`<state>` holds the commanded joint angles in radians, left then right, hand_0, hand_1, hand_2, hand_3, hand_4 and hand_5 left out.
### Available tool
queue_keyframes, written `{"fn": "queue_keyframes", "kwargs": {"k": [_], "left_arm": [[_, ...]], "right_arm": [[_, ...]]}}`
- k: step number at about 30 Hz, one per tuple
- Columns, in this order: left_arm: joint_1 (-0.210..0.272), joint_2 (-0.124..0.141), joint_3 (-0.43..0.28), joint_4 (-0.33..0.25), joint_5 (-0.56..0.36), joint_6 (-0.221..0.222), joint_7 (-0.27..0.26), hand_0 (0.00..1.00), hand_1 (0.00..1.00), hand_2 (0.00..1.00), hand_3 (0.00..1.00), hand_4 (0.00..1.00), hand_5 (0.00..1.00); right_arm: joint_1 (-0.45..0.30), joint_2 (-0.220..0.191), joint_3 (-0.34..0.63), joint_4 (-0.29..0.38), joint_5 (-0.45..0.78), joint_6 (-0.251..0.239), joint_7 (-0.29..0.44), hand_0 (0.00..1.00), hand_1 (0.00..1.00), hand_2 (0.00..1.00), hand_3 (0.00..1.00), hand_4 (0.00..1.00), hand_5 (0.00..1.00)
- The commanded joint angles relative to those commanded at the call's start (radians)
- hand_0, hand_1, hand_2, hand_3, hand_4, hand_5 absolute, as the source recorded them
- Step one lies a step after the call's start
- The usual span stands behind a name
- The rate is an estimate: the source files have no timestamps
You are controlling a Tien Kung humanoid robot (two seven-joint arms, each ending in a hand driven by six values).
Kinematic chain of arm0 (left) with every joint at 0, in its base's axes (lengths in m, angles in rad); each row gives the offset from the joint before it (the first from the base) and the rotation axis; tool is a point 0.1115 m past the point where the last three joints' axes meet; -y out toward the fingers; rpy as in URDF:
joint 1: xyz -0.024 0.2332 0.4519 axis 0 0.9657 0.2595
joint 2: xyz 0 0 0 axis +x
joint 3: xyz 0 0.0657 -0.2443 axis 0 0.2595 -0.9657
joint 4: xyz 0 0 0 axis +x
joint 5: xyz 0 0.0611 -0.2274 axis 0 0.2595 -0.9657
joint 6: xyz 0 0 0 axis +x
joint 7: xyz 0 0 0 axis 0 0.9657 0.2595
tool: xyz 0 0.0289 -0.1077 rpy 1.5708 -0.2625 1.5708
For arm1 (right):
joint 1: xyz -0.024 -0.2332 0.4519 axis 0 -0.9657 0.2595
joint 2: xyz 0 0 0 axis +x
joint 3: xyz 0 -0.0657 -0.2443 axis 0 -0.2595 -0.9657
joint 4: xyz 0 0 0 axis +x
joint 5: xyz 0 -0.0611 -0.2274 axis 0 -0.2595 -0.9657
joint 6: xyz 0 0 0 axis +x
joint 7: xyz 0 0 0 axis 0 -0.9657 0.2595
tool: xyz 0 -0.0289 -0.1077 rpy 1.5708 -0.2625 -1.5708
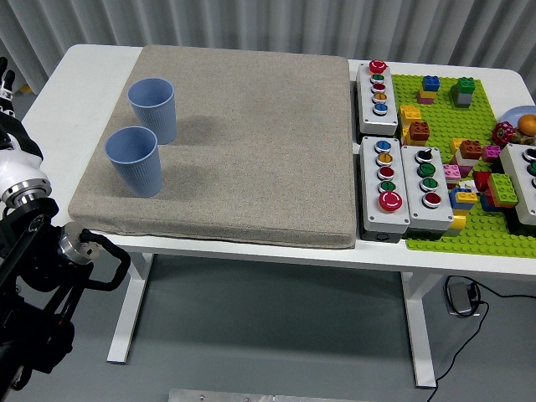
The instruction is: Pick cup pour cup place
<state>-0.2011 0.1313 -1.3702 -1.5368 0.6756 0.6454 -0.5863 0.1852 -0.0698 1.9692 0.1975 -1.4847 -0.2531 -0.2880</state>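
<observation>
Two light blue ribbed cups stand upright on the beige mat (251, 134) at its left side. The far cup (153, 108) is just behind the near cup (134, 160), and their sides almost touch. I can see into both cups. My left arm (33, 251) rises along the picture's left edge, off the table and to the left of the cups. Only a sliver of the left hand (6, 84) shows at that edge, well apart from both cups. The right arm is out of view.
Three grey button boxes (385, 172) lie right of the mat. Beyond them a green baseplate (469, 234) carries several loose coloured bricks, with another button box and a bowl at the right edge. The white table's near edge (251, 251) runs just below the mat.
</observation>
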Motion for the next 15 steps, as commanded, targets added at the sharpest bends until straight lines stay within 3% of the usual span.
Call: {"fn": "queue_keyframes", "kwargs": {"k": [15], "left_arm": [[-0.009, 0.003, -0.007, -0.008, 0.012, 0.000, 0.010, 0.801, 0.798, 0.869, 0.809, 0.743, 0.998]], "right_arm": [[0.014, 0.002, 0.013, 0.001, -0.009, -0.004, -0.002, 0.675, 0.603, 0.579, 0.593, 0.002, 0.120]]}}
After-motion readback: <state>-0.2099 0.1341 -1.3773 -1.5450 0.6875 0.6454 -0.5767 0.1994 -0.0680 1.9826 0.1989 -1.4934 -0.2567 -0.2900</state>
